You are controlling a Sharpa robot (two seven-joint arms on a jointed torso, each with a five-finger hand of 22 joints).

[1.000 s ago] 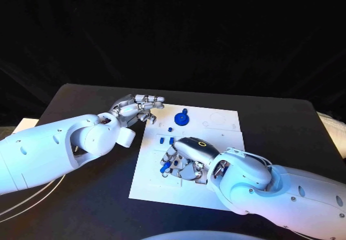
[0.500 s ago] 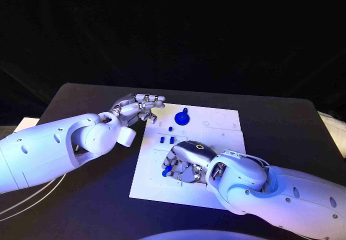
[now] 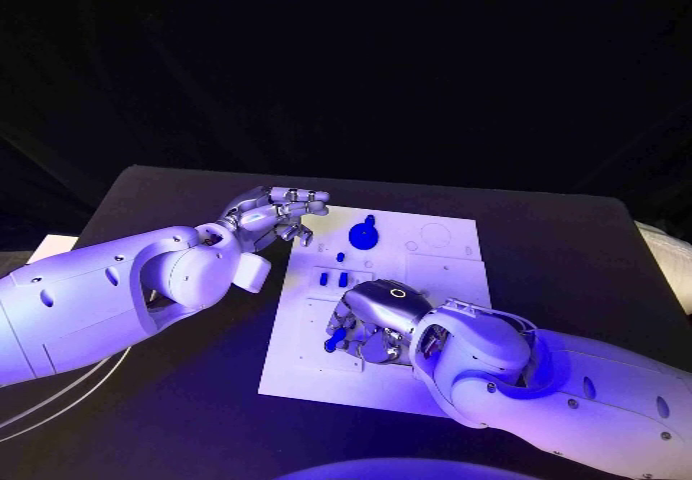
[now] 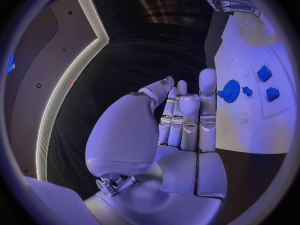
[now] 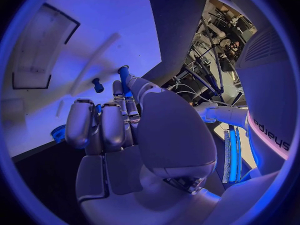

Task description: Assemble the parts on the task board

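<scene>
Task board (image 3: 433, 300) unmoved; right hand (image 3: 372, 318) has crept leftward, apparently pinching a blue part (image 3: 335, 340); left hand (image 3: 274, 217) empty, curled.

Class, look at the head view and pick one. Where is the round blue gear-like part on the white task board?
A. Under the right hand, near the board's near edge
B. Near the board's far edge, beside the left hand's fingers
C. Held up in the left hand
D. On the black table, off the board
B: the round blue part lies on the task board near its far edge, just beside the left hand, which holds nothing.
</scene>
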